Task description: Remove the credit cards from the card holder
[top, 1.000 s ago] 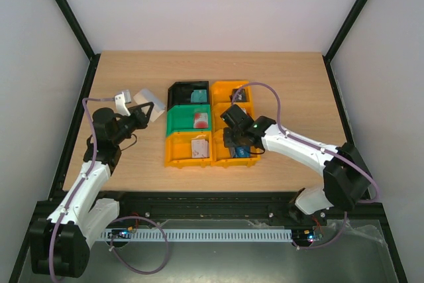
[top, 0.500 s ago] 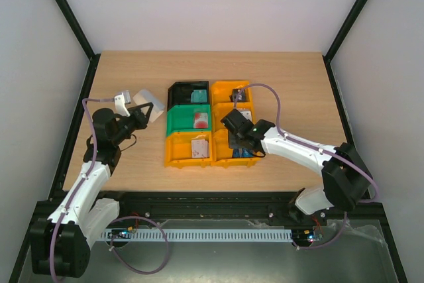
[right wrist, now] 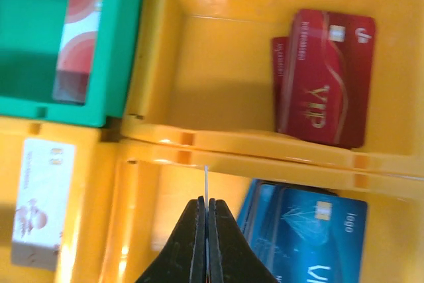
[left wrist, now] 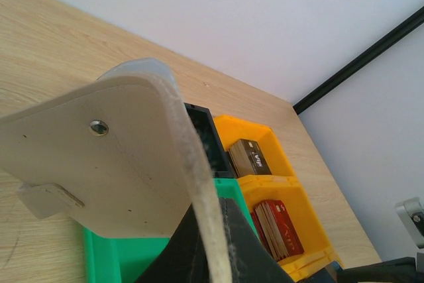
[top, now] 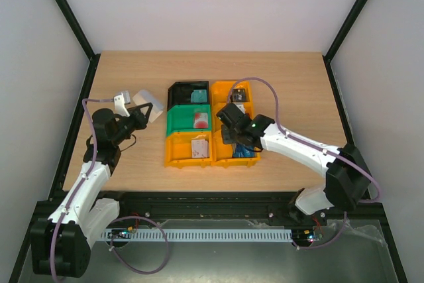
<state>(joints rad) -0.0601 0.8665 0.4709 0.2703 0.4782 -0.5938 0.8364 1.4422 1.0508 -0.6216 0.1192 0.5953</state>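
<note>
Clamped in the closed jaws of the left gripper (top: 141,114): the pale whitish flat card holder (left wrist: 112,164) with tan edge, held above the wooden table (top: 298,84), near the left wall of the black plastic bin (top: 177,91) without touching it. Broad bare wood behind, left and right of the six-bin block.

Over the rim between the middle orange bin (right wrist: 218,57) and the near orange bin (right wrist: 146,203) of the right column: the right gripper (right wrist: 207,207), jaws pressed together, with a thin pale sliver at the tips, perhaps a card edge-on.

Flat below: red plastic credit cards (right wrist: 324,77) in the middle bin, and several blue credit cards (right wrist: 311,236) toward the near bin's right wall.

Elsewhere:
- in the green bin (right wrist: 122,51), a red-and-white card (right wrist: 78,38)
- in the near-left orange bin (top: 173,157), a white card (right wrist: 40,197)
- in the black bin, a teal card (top: 197,96)
- in the far-right orange bin (top: 222,91), a dark card (left wrist: 248,157)
</note>
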